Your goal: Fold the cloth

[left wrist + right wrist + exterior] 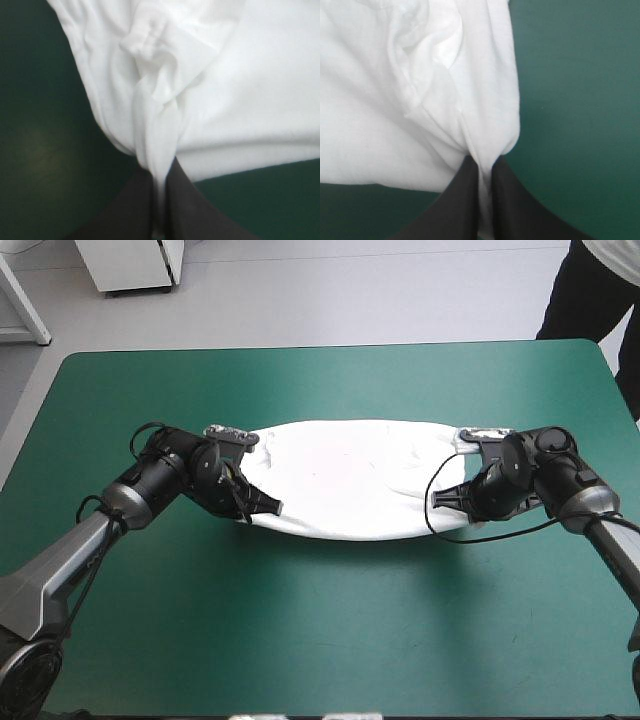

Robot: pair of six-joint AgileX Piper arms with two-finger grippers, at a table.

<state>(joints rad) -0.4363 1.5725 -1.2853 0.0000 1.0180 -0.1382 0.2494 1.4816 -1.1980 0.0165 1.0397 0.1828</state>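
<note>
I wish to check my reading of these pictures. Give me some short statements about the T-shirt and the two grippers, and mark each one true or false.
1. The left gripper is shut on the T-shirt. True.
2. The right gripper stands open, clear of the T-shirt. False: it is shut on a fold of the T-shirt.
3. The T-shirt stretches across between the two grippers. True.
4. The T-shirt is a crumpled heap at the far edge of the table. False: it is spread wide near the table's middle.

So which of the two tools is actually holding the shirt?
Both: the left tool and right tool are each shut on one end of the T-shirt.
</note>
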